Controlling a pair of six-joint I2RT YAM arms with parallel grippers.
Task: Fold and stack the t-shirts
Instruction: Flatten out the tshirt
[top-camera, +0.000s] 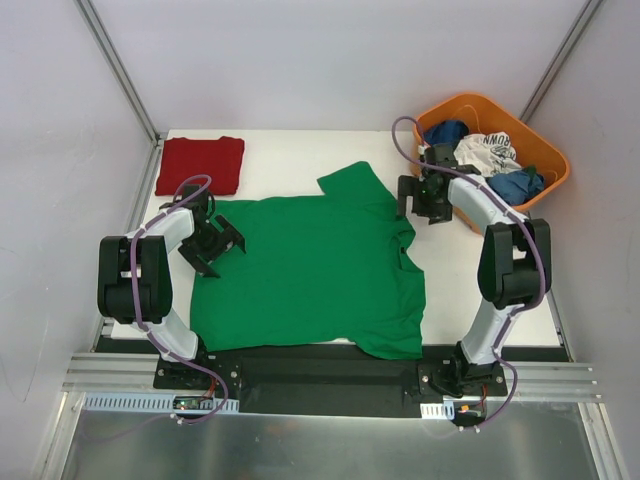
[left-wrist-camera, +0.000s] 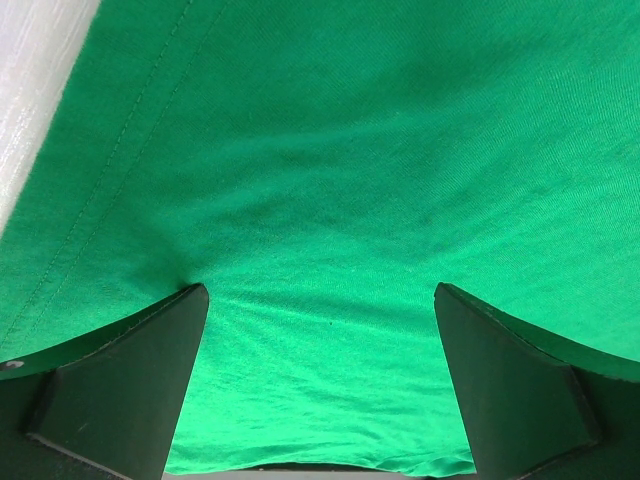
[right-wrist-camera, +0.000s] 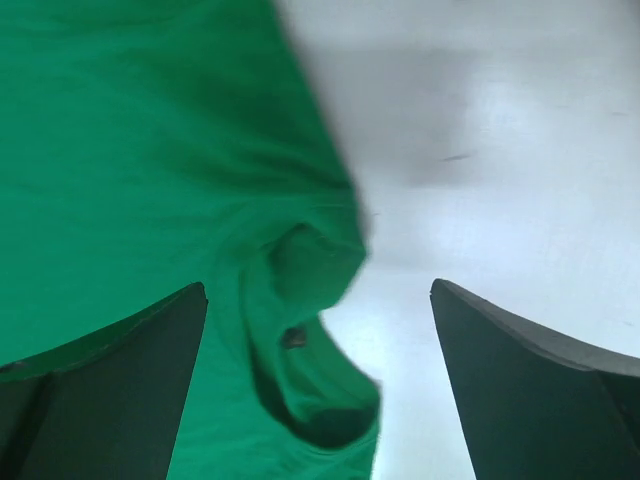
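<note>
The bright green t-shirt (top-camera: 310, 275) lies spread flat across the middle of the white table, its collar toward the right. The dark red t-shirt (top-camera: 201, 164) sits folded at the table's far left corner. My left gripper (top-camera: 222, 243) hovers open over the green shirt's left hem; green cloth (left-wrist-camera: 330, 200) fills its wrist view between wide jaws. My right gripper (top-camera: 422, 201) stands open above the shirt's collar edge (right-wrist-camera: 310, 340), with the bunched collar between its fingers and bare table to the right. Neither gripper holds anything.
An orange basket (top-camera: 545, 150) at the far right corner holds blue garments and a white printed garment (top-camera: 487, 153). White walls and metal posts enclose the table. The black base rail (top-camera: 320, 375) runs along the near edge.
</note>
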